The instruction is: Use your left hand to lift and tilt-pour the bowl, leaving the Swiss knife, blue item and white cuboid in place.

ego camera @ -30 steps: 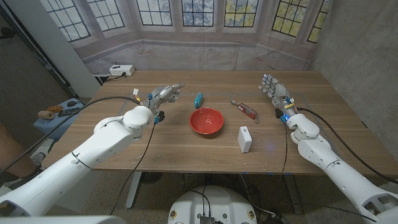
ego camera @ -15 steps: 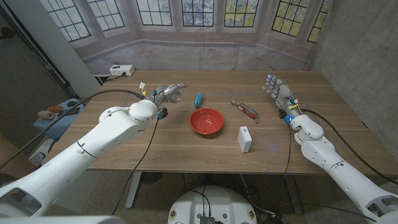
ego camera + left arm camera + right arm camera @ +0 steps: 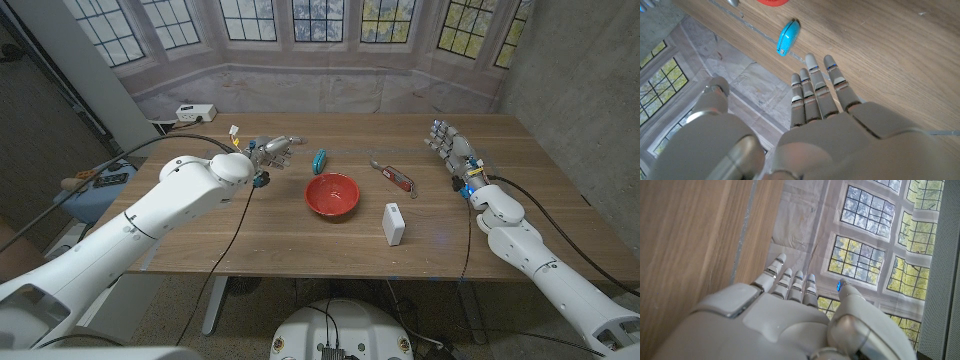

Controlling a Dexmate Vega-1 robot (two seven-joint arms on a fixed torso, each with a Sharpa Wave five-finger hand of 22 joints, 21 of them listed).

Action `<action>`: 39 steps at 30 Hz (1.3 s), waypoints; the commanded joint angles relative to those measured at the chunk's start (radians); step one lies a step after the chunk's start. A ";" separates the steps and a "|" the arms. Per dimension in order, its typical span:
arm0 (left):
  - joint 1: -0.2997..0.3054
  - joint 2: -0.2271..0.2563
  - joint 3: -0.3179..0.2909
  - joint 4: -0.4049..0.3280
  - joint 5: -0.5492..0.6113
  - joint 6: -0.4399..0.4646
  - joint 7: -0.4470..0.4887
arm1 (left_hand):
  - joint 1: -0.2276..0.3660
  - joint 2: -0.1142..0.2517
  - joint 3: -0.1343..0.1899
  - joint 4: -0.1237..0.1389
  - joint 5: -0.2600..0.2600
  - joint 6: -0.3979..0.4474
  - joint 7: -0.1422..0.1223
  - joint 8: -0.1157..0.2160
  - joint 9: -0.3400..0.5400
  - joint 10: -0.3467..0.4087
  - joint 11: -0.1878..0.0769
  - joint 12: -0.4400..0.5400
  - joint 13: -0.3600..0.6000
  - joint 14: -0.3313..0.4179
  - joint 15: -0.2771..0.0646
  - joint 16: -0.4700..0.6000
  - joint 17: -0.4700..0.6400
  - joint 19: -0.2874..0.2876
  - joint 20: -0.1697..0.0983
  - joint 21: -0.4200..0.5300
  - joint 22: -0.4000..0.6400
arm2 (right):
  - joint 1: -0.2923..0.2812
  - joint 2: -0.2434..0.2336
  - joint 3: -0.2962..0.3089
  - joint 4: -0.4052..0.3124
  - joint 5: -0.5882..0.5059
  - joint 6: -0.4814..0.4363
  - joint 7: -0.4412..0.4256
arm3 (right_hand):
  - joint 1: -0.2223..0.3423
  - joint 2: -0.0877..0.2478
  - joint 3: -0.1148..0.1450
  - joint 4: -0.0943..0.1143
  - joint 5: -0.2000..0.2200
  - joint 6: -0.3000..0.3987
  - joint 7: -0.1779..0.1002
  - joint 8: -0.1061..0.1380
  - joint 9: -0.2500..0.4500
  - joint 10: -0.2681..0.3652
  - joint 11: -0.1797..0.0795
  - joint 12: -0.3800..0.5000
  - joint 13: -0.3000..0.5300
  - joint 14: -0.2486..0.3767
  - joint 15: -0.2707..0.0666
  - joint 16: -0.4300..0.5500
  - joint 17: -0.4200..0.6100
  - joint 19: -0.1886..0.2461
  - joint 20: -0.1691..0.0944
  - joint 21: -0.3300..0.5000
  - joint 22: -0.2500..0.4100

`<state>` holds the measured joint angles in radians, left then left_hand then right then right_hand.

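The red bowl (image 3: 332, 193) sits upright near the middle of the tabletop (image 3: 300, 240), with no robot hand touching it. The blue item (image 3: 319, 160) lies just behind it toward the windows, a little to the robot's left. The Swiss knife (image 3: 394, 175) lies behind and to the right of the bowl, apart from it. The white cuboid (image 3: 394, 223) rests to the bowl's right, nearer the robot.

The left robot hand (image 3: 270, 150) is over the tabletop to the left of the blue item, well apart from the bowl. In the left wrist view its fingers (image 3: 812, 95) are stretched out side by side toward the blue item (image 3: 786, 38), holding nothing; whether they touch the wood is hard to tell.

The right robot hand (image 3: 447, 145) is near the right side of the tabletop, beyond the knife and apart from it. In the right wrist view its fingers (image 3: 790, 282) are extended and slightly spread, with nothing in them.

A white power strip (image 3: 195, 113) lies at the far left corner of the tabletop.
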<state>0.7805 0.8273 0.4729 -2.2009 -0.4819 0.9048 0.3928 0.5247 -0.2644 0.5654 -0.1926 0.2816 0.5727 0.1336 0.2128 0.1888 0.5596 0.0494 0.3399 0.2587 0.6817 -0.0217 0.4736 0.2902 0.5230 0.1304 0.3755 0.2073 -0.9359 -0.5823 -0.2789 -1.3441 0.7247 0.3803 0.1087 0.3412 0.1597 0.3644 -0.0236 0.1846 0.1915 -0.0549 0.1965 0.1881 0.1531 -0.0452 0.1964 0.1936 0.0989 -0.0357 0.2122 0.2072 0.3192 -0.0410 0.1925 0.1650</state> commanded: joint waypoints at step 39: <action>-0.463 -0.021 0.301 0.145 -0.069 0.444 -0.277 | 0.572 0.302 -0.041 0.011 0.012 0.050 0.018 0.016 0.013 0.085 0.008 0.035 0.075 0.056 -0.021 0.099 0.055 0.050 -0.002 0.062 0.013 | -0.029 0.005 0.041 0.037 0.040 0.051 0.033 | 0.015 0.005 0.004 -0.013 -0.004 0.013 0.002 0.004 0.003 0.013 0.001 0.003 0.004 0.017 -0.036 0.010 0.002 0.021 -0.041 0.006 0.005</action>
<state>0.4012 0.8142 0.6986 -2.1101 -0.5496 1.3163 0.1777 1.0893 0.0314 0.5291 -0.1790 0.2893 0.6095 0.1520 0.2225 0.1980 0.6364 0.0570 0.3698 0.3276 0.7276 -0.0412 0.5663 0.3414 0.5632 0.1270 0.4270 0.2165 -0.9426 -0.5797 -0.2532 -1.3072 0.7535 0.4076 0.1419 0.3451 0.1636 0.3657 -0.0304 0.1807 0.1929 -0.0535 0.1965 0.1880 0.1530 -0.0451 0.1964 0.1936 0.1095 -0.0354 0.2191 0.2069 0.3317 -0.0428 0.1925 0.1650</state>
